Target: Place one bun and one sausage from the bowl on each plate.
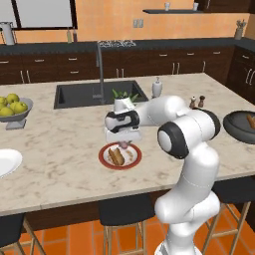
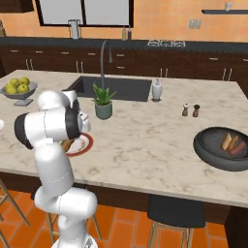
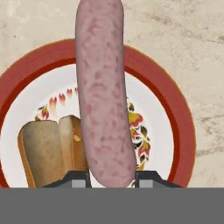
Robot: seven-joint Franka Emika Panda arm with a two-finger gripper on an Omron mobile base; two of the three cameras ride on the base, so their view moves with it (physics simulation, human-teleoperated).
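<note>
A pink sausage (image 3: 104, 92) runs up the centre of my hand view, clamped between my pincer's (image 3: 111, 178) two dark tips, directly over the red-rimmed plate (image 3: 175, 109). A split bun (image 3: 50, 148) lies on the plate's lower left, its bottom end hidden by my gripper's grey body. From the left base view, my own wrist hides most of the sausage above the plate (image 1: 103, 157). Far right, the dark bowl (image 2: 213, 152) holds more food, well apart on the marble counter (image 2: 145, 140).
</note>
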